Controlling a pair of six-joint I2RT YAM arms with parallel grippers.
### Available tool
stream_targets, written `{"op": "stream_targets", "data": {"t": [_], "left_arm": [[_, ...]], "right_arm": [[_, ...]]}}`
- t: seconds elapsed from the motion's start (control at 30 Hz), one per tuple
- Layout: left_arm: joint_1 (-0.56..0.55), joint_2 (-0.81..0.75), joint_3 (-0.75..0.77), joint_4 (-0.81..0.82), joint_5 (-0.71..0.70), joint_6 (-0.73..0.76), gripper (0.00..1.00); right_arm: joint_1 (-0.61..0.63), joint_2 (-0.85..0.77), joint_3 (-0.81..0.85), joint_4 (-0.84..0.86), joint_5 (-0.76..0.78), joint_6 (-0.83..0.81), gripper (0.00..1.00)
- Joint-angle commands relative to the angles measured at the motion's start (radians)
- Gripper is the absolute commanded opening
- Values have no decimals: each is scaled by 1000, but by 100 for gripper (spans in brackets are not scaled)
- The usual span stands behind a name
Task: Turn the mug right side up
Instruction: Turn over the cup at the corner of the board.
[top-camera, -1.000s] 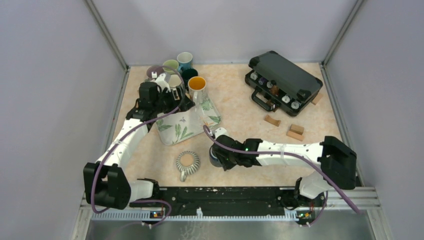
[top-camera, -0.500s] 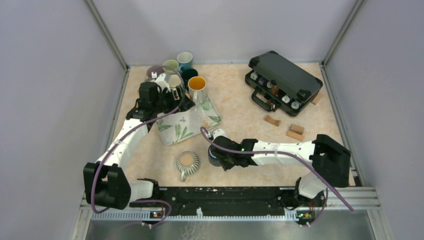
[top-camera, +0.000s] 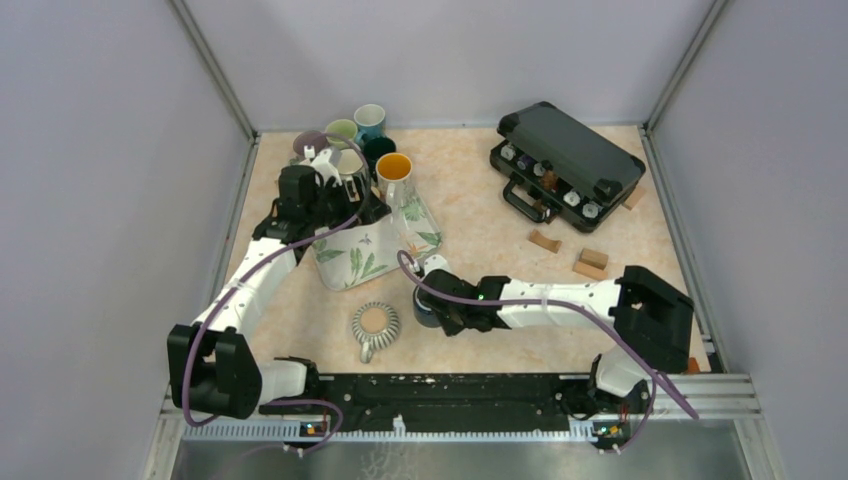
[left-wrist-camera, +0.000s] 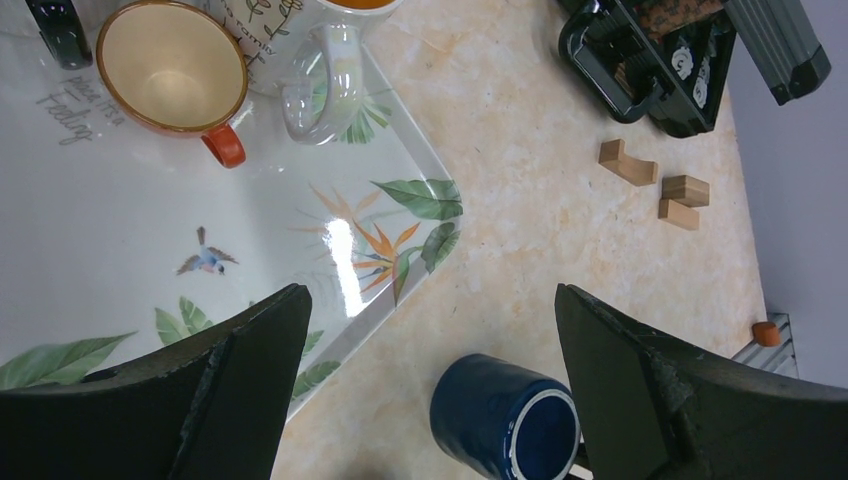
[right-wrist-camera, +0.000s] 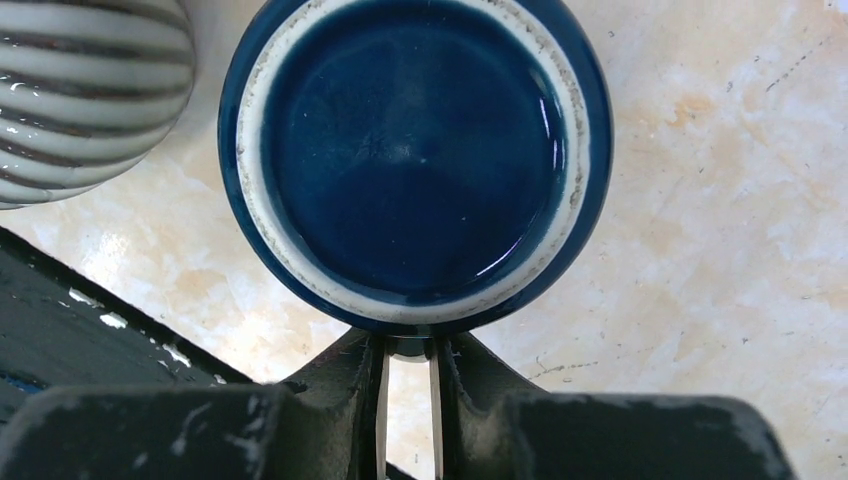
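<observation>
The dark blue mug (right-wrist-camera: 410, 160) stands upside down on the marbled beige table (top-camera: 480, 200), near its front edge. Its glazed base is ringed by a rough, unglazed white foot. The right gripper (right-wrist-camera: 408, 352) has its jaws at a narrow slit, pinching a small part at the mug's side. Just beside it stands a second inverted one, the striped mug (top-camera: 375, 322), ribbed in grey and cream.

The left gripper (left-wrist-camera: 428, 300) hangs with jaws wide, holding nothing, above a square glossy tray (left-wrist-camera: 380, 230) printed with leaves and a bird. The tray carries three vessels: a cream-lined cup (left-wrist-camera: 170, 65) with an orange handle, a white mug with leafy sprigs and a pearly mug (left-wrist-camera: 260, 30) with an orange inside. Beyond the tray, four more upright mugs (top-camera: 369, 120) cluster in the far left corner.

An open black case (top-camera: 570, 160) holds small round items, too small to identify. Three wooden blocks (top-camera: 594, 257) lie near it.
</observation>
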Motion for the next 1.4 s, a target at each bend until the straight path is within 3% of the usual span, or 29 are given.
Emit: {"op": "stream_targets", "data": {"t": [0.0, 0.43, 0.8, 0.97, 1.37], "left_arm": [[6, -12, -9, 47, 27, -13, 98], [6, -20, -20, 82, 95, -127, 98], [6, -24, -58, 182, 232, -250, 99], [6, -17, -82, 223, 312, -309, 98], [-10, -22, -201, 491, 421, -524, 98]], "right_arm": [[-17, -9, 35, 53, 43, 11, 1], [-119, -191, -65, 207, -3, 113, 0], [-307, -348, -198, 440, -196, 253, 0], [-384, -358, -208, 546, -281, 297, 0], [-483, -318, -213, 836, -395, 437, 0]]}}
